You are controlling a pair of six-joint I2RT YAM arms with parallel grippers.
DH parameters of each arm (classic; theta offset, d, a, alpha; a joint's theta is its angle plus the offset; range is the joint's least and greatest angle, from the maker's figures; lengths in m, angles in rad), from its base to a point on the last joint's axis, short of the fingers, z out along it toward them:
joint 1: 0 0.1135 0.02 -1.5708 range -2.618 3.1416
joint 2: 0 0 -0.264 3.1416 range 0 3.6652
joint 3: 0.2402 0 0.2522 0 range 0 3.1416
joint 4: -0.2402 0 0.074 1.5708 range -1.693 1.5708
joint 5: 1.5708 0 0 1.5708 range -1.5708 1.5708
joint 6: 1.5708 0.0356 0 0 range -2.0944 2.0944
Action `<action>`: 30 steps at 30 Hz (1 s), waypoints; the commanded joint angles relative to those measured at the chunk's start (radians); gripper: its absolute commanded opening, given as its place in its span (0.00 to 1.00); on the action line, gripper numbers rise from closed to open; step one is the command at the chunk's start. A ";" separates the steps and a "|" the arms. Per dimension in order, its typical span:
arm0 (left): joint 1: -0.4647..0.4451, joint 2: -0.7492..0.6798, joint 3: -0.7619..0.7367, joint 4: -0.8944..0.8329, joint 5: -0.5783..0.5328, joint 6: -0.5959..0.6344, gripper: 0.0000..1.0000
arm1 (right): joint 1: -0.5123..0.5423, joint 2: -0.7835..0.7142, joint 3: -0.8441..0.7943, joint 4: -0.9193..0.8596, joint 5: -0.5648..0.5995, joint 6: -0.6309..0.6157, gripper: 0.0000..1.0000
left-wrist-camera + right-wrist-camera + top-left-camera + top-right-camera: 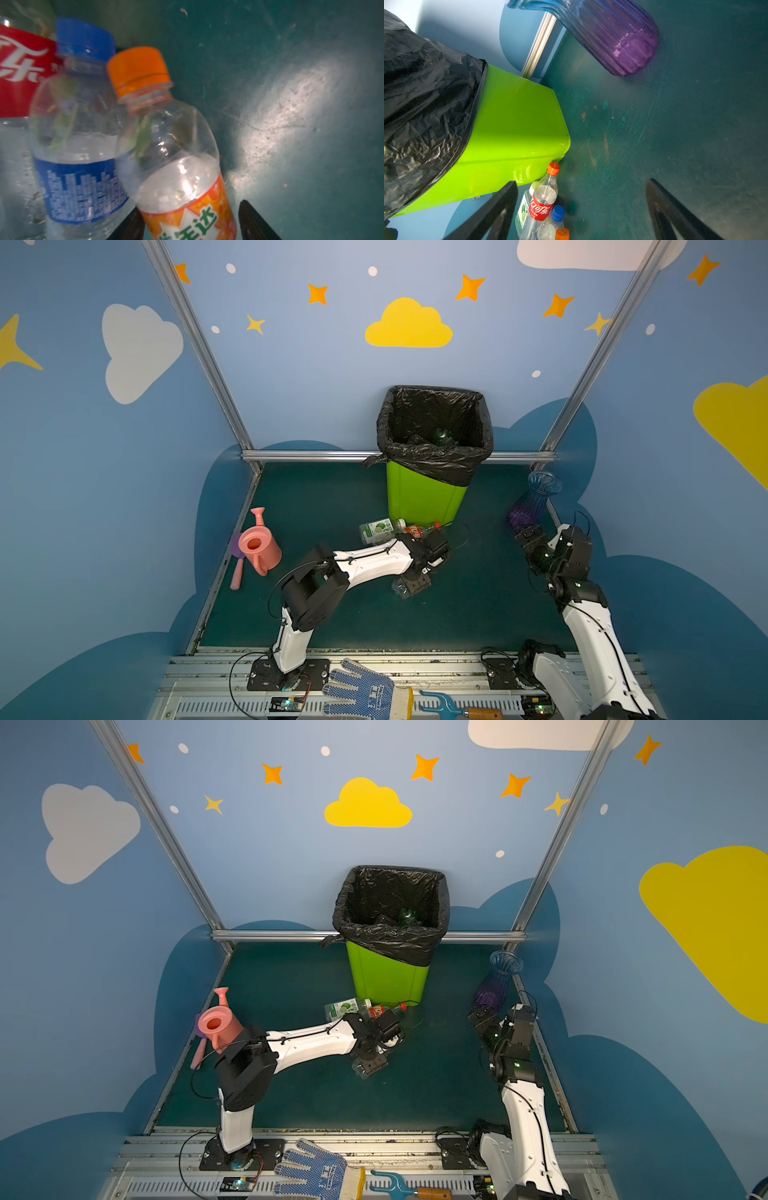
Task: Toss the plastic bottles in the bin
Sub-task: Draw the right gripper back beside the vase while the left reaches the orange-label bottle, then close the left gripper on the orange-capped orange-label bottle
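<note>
Left pincer [190, 207], jaws apart, is straddling the orange-capped bottle [170, 149] and should be squeezing its label squarely, sparing the blue-capped bottle [76, 145].

White arms [374, 562], black joints [316, 593] (thinly cabled)

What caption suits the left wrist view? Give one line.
Left tool straddles the orange-capped bottle, with the blue-capped bottle alongside.

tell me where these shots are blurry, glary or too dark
Left wrist view: the blue-capped bottle is smeared with motion blur, the orange-capped bottle is sharper, and a white glare patch sits on the floor. Right wrist view: the vase looks soft. In both top views the bin interior is nearly black and the frame posts lean from wide-angle distortion.
</note>
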State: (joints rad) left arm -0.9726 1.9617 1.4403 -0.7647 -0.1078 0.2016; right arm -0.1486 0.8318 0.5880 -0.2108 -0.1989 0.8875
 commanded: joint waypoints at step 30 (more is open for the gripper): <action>0.042 -0.296 -0.017 0.139 0.033 -0.034 0.40 | -0.041 0.042 -0.033 0.068 -0.058 0.051 0.94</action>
State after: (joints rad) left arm -0.9577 1.7729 1.4162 -0.6743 -0.0547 0.1814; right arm -0.1829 0.8684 0.5606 -0.1688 -0.2470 0.9310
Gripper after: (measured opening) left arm 0.462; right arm 0.942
